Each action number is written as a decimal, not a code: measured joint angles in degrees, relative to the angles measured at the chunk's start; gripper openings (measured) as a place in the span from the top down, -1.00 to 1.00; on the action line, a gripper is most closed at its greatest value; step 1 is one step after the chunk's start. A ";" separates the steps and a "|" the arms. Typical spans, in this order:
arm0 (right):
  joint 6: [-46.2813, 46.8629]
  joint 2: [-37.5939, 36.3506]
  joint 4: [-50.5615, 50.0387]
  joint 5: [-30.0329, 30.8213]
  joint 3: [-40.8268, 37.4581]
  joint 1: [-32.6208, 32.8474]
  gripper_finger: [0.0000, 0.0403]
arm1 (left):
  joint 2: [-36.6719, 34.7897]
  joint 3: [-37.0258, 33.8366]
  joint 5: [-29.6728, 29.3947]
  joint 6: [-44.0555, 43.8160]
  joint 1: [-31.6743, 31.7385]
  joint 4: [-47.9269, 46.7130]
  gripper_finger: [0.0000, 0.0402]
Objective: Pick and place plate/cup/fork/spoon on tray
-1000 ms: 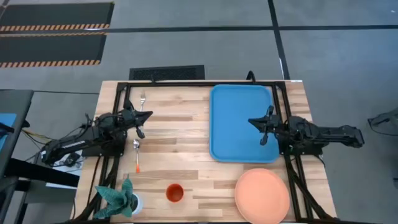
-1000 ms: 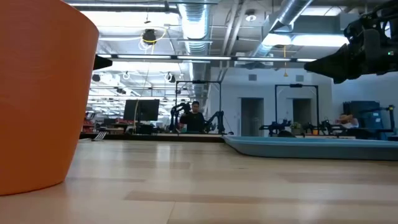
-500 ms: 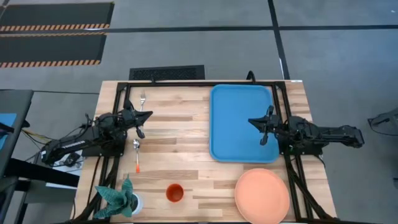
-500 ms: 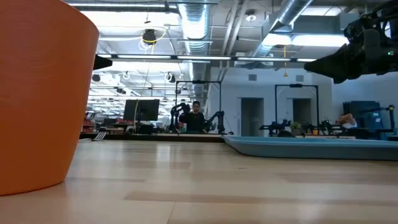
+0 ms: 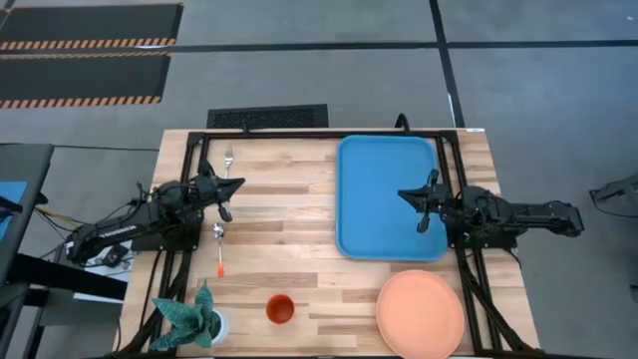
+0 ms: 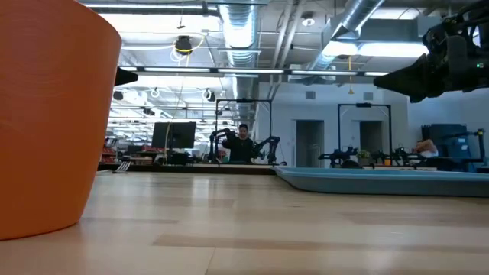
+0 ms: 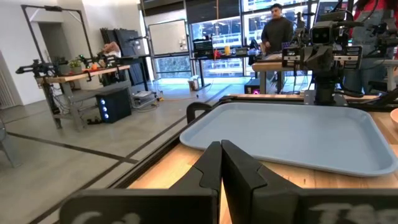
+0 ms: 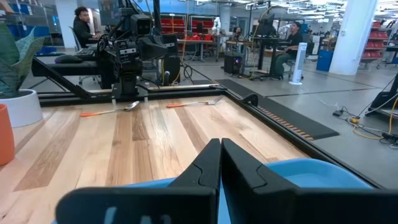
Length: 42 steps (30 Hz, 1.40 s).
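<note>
Worktop [image 5: 289, 214] of pale wooden planks, butcher-block in grain, sits in a black metal frame on a grey floor. Largest on it is the tray [image 5: 384, 199], smooth bright blue plastic, rectangular with rounded corners and a raised rim, lying at the far right and bare. Next is the plate [image 5: 420, 312], flat, round, matte salmon-orange, at the near right corner just short of the tray's near edge and apart from it. A plant [image 5: 189, 314] with stiff green leaves in a small white pot stands at the near left corner. The cup [image 5: 280, 309], small, round and orange, stands on the near edge between plant and plate, clear of both; in the low view it fills the left side. The spoon [image 5: 218, 248], rounded silver bowl on a thin orange handle, lies on the left half, bowl toward the far edge. The fork [image 5: 228, 162], silver tines visible, lies near the far left edge, partly under the left arm. The left pincer [image 5: 225, 198] hovers above the planks between fork and spoon, its fingers [image 7: 211, 167] pressed together and empty. The right pincer [image 5: 421, 202] hangs over the tray's right side, fingers [image 8: 211, 163] all but touching and holding nothing. A person [image 6: 243, 142] stands far back in the room.
</note>
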 joint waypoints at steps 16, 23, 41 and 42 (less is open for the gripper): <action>-0.01 -0.01 0.02 0.02 0.00 -0.01 0.81 | -0.02 0.00 1.44 -11.39 -0.01 1.51 1.00; 0.00 0.01 0.02 0.00 0.00 -0.02 0.81 | 2.54 0.39 11.12 -21.45 -0.03 15.48 1.00; -0.02 0.01 0.02 0.02 0.00 -0.01 0.81 | 52.93 22.91 6.59 -18.94 -6.31 17.93 1.00; -0.02 0.01 0.00 0.00 0.00 -0.02 0.81 | 55.72 24.45 6.59 -18.95 -6.39 18.10 1.00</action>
